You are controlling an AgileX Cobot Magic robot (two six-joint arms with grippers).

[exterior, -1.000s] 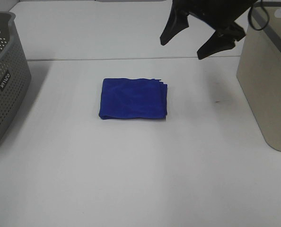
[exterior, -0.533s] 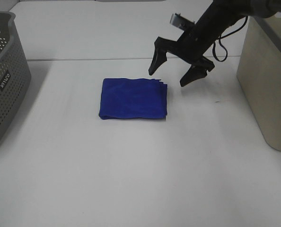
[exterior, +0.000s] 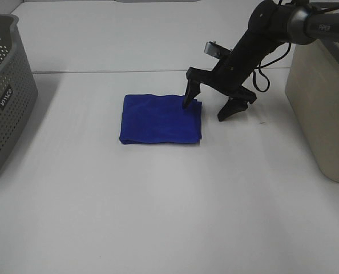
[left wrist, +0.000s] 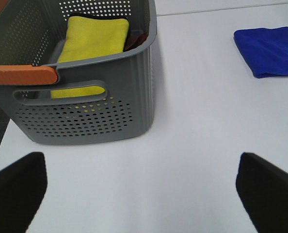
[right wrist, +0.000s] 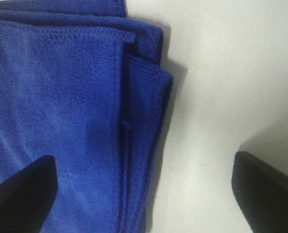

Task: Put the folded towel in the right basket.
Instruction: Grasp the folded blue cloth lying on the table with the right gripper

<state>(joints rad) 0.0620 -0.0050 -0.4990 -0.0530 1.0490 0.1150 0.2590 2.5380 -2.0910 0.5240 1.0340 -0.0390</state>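
A folded blue towel (exterior: 161, 119) lies flat on the white table (exterior: 158, 205); it also shows in the right wrist view (right wrist: 61, 121) and far off in the left wrist view (left wrist: 270, 51). My right gripper (exterior: 205, 112) is open and straddles the towel's right edge: one finger (exterior: 190, 95) is over the towel's upper right corner, the other (exterior: 232, 107) over bare table. The beige right basket (exterior: 323, 97) stands at the right edge. My left gripper (left wrist: 139, 182) is open and empty, high over the table beside the grey basket.
A grey perforated basket (exterior: 4, 91) stands at the left edge; in the left wrist view it (left wrist: 86, 111) holds a yellow towel (left wrist: 93, 41). A seam (exterior: 129, 71) runs across the table behind the towel.
My right gripper has come down and to the left from near the beige basket to the towel's right edge, staying open. The towel has not moved.
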